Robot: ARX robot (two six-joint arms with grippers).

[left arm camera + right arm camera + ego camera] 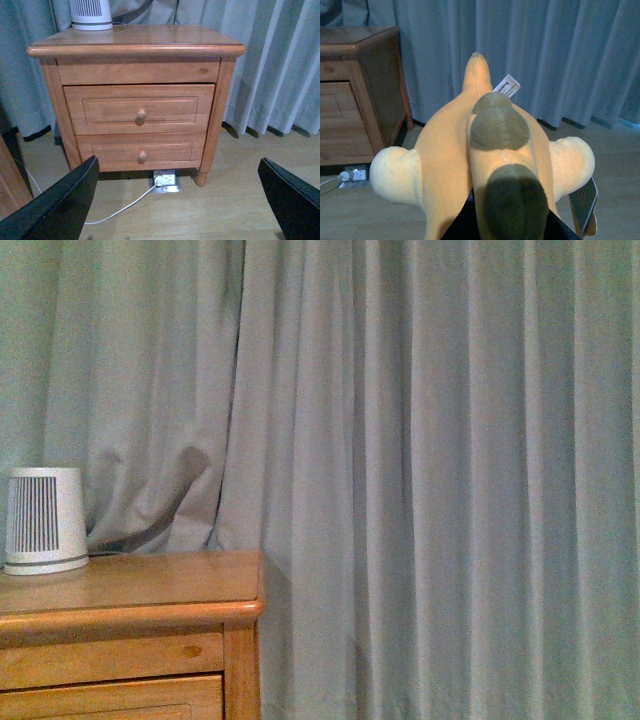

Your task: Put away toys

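Note:
In the right wrist view an orange-yellow plush toy [450, 150] with olive-brown patches, pale stubby limbs and a white label fills the frame. My right gripper [507, 227] is shut on the plush toy and holds it off the floor; its dark fingers barely show under the toy. In the left wrist view my left gripper [182, 200] is open and empty, its black fingers [55, 205] wide apart above the wooden floor, facing the nightstand. Neither gripper shows in the front view.
A wooden nightstand [137, 50] with two knobbed drawers [140, 109] stands against grey curtains [430, 480]; it also shows in the front view [130, 585] and the right wrist view [355, 90]. A white ribbed device [45, 520] sits on top. A floor socket with a white cable [165, 179] lies beneath.

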